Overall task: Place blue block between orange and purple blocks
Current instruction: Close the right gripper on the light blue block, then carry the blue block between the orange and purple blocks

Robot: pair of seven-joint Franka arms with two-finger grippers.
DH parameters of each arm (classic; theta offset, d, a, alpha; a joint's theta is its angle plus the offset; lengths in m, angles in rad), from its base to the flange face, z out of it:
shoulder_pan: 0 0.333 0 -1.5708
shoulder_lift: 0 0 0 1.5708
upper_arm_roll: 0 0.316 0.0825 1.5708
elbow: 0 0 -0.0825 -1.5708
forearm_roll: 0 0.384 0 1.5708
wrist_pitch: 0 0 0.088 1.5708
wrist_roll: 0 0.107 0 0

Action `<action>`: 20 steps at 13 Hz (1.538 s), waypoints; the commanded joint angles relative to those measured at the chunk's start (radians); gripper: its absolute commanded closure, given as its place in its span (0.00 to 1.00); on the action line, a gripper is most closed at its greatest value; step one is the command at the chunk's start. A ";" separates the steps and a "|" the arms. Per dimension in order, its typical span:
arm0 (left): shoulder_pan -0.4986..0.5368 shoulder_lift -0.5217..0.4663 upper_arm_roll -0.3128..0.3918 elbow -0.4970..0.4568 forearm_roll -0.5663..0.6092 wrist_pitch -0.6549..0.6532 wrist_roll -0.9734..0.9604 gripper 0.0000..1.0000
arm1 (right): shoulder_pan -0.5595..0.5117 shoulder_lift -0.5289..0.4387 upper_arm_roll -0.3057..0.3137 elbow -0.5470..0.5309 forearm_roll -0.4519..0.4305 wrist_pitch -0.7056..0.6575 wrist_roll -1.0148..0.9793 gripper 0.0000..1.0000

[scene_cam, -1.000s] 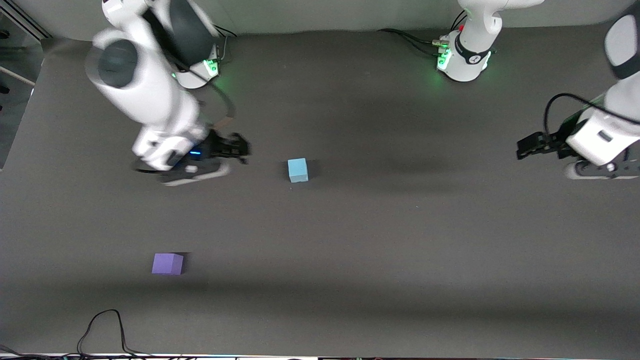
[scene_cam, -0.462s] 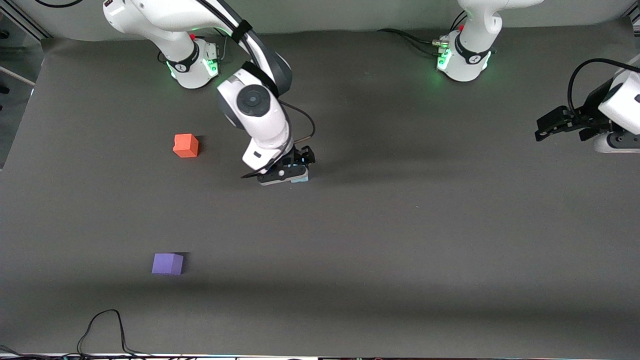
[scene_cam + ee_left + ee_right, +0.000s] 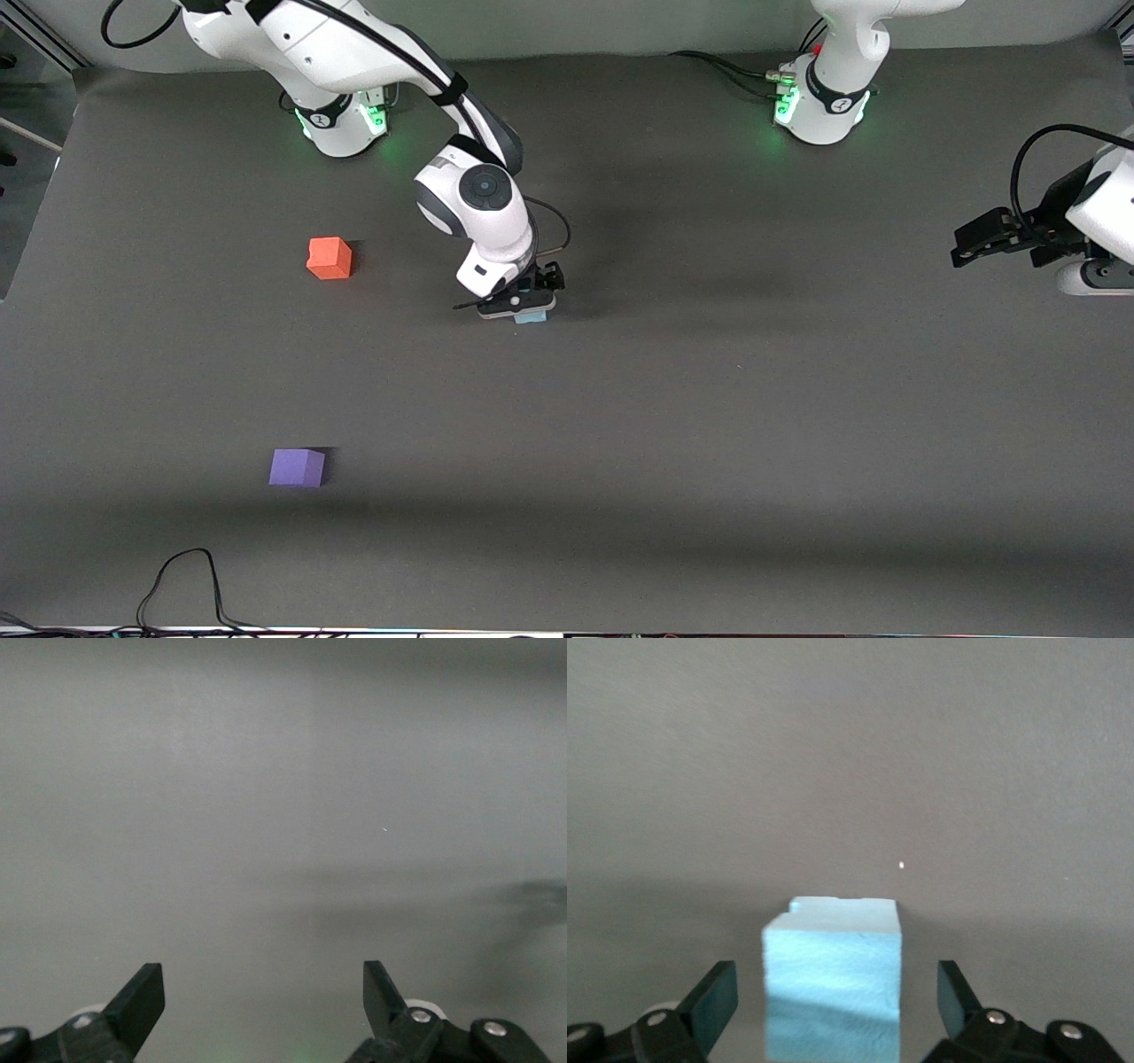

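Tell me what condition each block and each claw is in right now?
Blue block: on the table, between the open fingers, not gripped.
Orange block: on the table, untouched.
Purple block: on the table, untouched.
Right claw: open, down around the blue block.
Left claw: open, empty, waiting.

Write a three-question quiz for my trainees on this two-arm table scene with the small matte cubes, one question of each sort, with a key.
1. True or false: the right gripper is shut on the light sky-blue matte cube.
2. Multiple choice: which cube lies nearest the front camera? A) the orange-red matte cube B) the violet-purple matte cube C) the sky-blue cube
3. Fill in: the left gripper waits, open, over the left arm's end of the ____.

Key
1. False: its fingers stand open on either side of the cube, apart from it.
2. B
3. dark grey table
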 commanded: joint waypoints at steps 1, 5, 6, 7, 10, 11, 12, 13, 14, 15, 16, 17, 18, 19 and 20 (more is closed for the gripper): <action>-0.031 0.002 0.012 0.019 0.080 -0.023 0.017 0.00 | -0.007 0.009 0.009 -0.009 -0.046 0.027 0.066 0.22; -0.022 0.000 0.011 0.014 0.065 -0.029 0.054 0.00 | -0.016 -0.017 0.006 -0.009 -0.045 -0.003 0.065 0.65; -0.023 0.000 0.011 0.014 0.052 -0.032 0.054 0.00 | -0.022 -0.052 -0.002 -0.004 -0.033 -0.050 0.053 0.65; -0.022 0.000 0.011 0.011 0.040 -0.032 0.054 0.00 | -0.042 -0.094 -0.006 -0.003 -0.031 -0.115 0.030 0.65; -0.020 -0.003 0.011 0.002 0.028 -0.032 0.054 0.00 | -0.069 -0.244 -0.116 -0.007 0.155 -0.262 -0.242 0.65; -0.022 -0.003 0.011 0.002 0.029 -0.035 0.054 0.00 | -0.069 -0.279 -0.185 -0.009 0.206 -0.308 -0.356 0.65; -0.022 -0.004 0.011 0.002 0.028 -0.035 0.054 0.00 | -0.069 -0.312 -0.256 -0.011 0.217 -0.351 -0.409 0.65; -0.020 -0.006 0.011 0.002 0.028 -0.035 0.054 0.00 | -0.070 -0.342 -0.317 -0.023 0.218 -0.365 -0.441 0.65; -0.020 -0.004 0.011 0.002 0.028 -0.036 0.054 0.00 | -0.072 -0.361 -0.380 -0.055 0.218 -0.359 -0.489 0.64; -0.020 -0.004 0.011 0.002 0.028 -0.036 0.054 0.00 | -0.078 -0.366 -0.449 -0.076 0.221 -0.344 -0.557 0.64; -0.020 -0.006 0.011 0.002 0.028 -0.036 0.054 0.00 | -0.085 -0.367 -0.495 -0.108 0.221 -0.320 -0.625 0.64; -0.020 -0.004 0.011 0.003 0.028 -0.036 0.054 0.00 | -0.108 -0.366 -0.526 -0.156 0.222 -0.260 -0.698 0.64; -0.022 -0.006 0.011 0.003 0.028 -0.036 0.054 0.00 | -0.124 -0.353 -0.538 -0.203 0.234 -0.179 -0.745 0.63; -0.022 -0.006 0.011 0.003 0.028 -0.038 0.054 0.00 | -0.125 -0.320 -0.540 -0.220 0.239 -0.133 -0.756 0.63; -0.022 -0.006 0.011 0.002 0.028 -0.039 0.054 0.00 | -0.127 -0.294 -0.540 -0.237 0.239 -0.093 -0.756 0.62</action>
